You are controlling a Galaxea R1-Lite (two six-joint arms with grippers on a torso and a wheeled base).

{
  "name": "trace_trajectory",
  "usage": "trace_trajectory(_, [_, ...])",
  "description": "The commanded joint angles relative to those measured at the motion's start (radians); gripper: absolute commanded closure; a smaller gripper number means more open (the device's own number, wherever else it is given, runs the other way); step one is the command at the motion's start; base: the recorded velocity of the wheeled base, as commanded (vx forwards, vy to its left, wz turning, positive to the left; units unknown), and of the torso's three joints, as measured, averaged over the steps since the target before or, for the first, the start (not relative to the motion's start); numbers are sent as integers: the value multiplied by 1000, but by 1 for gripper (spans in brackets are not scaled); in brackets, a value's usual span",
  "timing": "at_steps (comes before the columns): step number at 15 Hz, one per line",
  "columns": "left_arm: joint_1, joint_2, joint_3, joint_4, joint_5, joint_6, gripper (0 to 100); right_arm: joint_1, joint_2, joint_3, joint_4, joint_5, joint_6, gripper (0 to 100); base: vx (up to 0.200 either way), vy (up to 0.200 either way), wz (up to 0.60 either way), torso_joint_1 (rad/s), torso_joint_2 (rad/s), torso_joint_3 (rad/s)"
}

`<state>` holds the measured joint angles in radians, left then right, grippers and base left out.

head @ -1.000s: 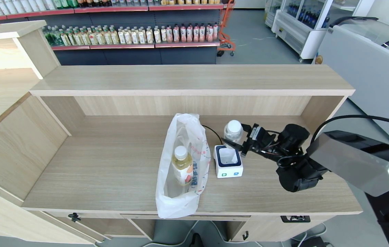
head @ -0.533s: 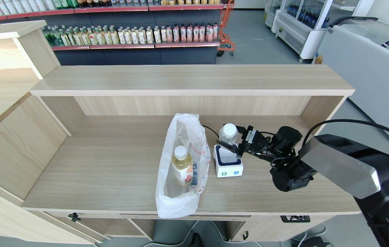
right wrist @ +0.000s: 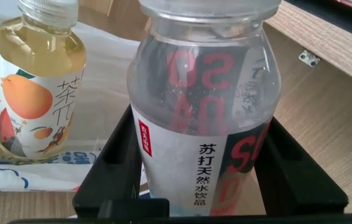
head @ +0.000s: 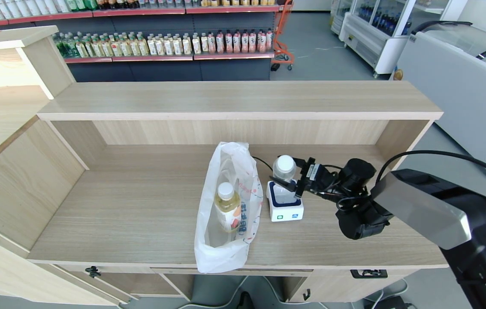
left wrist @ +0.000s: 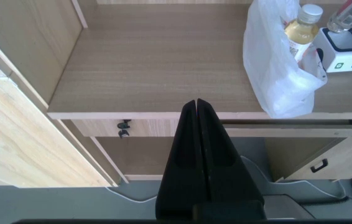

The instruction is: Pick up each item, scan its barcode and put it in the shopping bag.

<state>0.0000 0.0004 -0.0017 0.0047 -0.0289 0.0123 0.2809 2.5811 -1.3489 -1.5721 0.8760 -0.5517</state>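
My right gripper (head: pixel 291 177) is shut on a clear bottle with a white cap (head: pixel 284 168), holding it upright just above the white scanner box (head: pixel 285 207). In the right wrist view the clear bottle (right wrist: pixel 204 112) sits between the black fingers (right wrist: pixel 111 177). A white shopping bag (head: pixel 225 206) lies open left of the scanner, with a yellow tea bottle (head: pixel 227 207) standing inside; the tea bottle (right wrist: pixel 36 81) also shows beside the clear one. My left gripper (left wrist: pixel 196 112) is shut, held up in front of the counter's edge, holding nothing.
The wooden counter (head: pixel 131 206) has a raised back ledge (head: pixel 238 101) and side walls. A black cable (head: pixel 266 165) runs from the scanner toward the back wall. Drawers (left wrist: pixel 132 140) sit below the counter's front edge.
My right gripper carried the clear bottle leftward from behind the scanner's right side to over the scanner; in the last half second it barely shifted.
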Motion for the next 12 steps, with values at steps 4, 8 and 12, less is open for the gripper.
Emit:
trace_trajectory(4, [0,0,0,0,0,0,100,-2,2,5,1,3,-1,100,0,0,0,0,0,0])
trace_trajectory(8, [0,1,0,0,0,0,100,-3,-1,7,1,3,-1,100,0,0,0,0,0,0])
trace_trajectory(12, [0,0,0,0,0,0,100,-8,-4,14,1,1,-2,100,0,0,0,0,0,0])
